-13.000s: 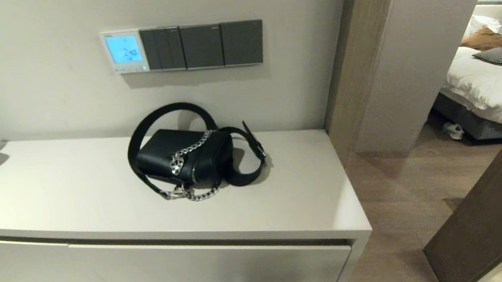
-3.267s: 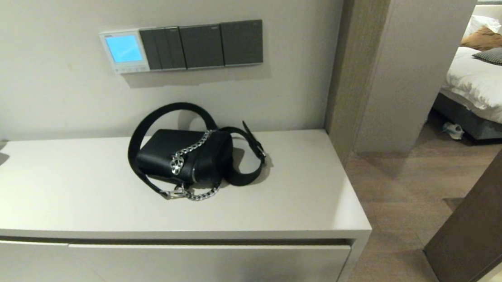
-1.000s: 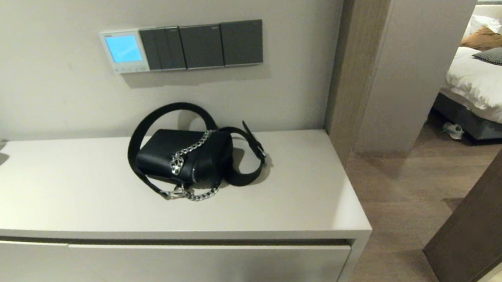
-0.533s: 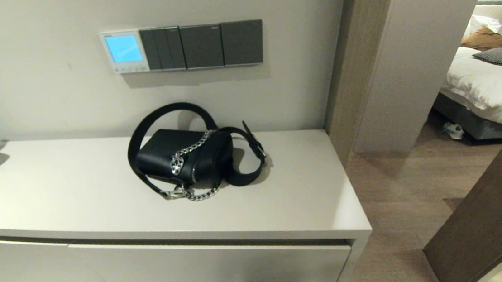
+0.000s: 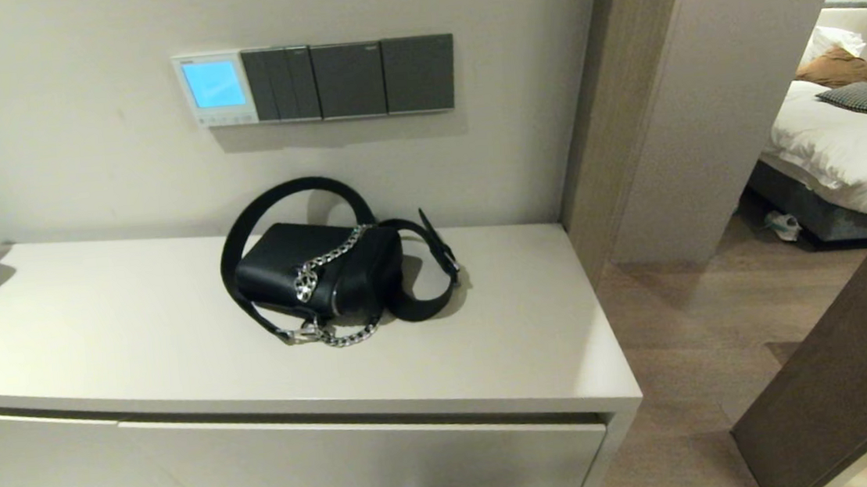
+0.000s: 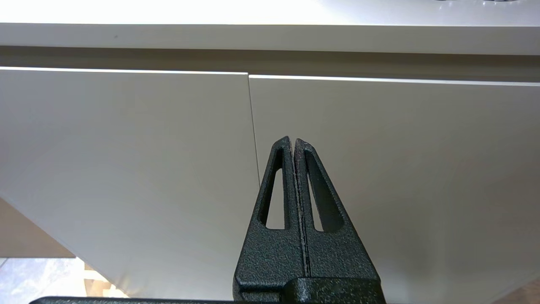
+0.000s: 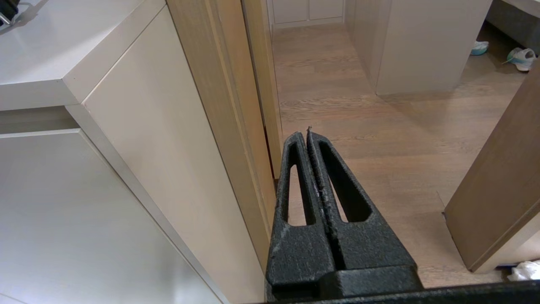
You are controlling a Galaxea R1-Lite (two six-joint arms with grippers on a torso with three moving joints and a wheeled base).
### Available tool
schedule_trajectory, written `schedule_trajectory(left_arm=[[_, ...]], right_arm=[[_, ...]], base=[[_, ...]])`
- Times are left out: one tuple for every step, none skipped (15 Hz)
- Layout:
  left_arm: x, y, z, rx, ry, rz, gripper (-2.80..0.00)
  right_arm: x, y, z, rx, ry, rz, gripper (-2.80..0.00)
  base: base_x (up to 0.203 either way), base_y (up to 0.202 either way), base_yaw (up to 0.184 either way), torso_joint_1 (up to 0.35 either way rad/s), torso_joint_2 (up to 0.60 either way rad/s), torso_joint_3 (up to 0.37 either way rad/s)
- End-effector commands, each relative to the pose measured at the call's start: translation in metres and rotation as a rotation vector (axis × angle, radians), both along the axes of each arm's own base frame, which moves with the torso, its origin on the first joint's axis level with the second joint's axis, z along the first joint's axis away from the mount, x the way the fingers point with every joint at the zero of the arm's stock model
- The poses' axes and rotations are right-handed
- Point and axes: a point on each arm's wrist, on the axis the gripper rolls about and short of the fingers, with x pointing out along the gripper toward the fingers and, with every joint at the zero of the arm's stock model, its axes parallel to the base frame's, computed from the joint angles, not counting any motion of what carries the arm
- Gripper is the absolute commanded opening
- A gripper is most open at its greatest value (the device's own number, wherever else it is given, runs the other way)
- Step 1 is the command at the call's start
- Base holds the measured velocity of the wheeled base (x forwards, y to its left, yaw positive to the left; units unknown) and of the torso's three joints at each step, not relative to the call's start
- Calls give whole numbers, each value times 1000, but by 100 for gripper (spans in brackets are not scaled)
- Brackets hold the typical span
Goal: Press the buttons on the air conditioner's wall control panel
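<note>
The wall control panel (image 5: 215, 89) is mounted on the wall above the far edge of the bench (image 5: 137, 356), at the left end of a row of dark grey switch plates (image 5: 349, 79); its screen is lit blue, and the buttons (image 5: 223, 121) run along its lower edge, set there to be reached by a fingertip from the front. A black handbag (image 5: 318, 273) lies on the bench near the far edge, below the switches, so any reach to the panel would likely have to pass over or beside it. Neither arm is seen from the head camera. The left tool (image 6: 293, 143) is held low before the cabinet doors (image 6: 126, 160), clenched on nothing; the right tool (image 7: 304, 136) is likewise clenched and empty, beyond the bench's right edge above the floor. Both appear parked, clear of the bench.
</note>
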Motion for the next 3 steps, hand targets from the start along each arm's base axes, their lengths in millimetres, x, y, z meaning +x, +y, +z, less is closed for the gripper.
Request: schedule_trajectory(left_arm=[[0,0,0,-1,-1,0,-280],[0,0,0,-1,-1,0,-280],[0,0,0,-1,-1,0,-280]], right_arm=[[0,0,0,0,3,0,-280],[0,0,0,0,3,0,-280],[0,0,0,0,3,0,-280]], base=[[0,0,0,0,0,0],[0,0,0,0,0,0],[0,0,0,0,0,0]])
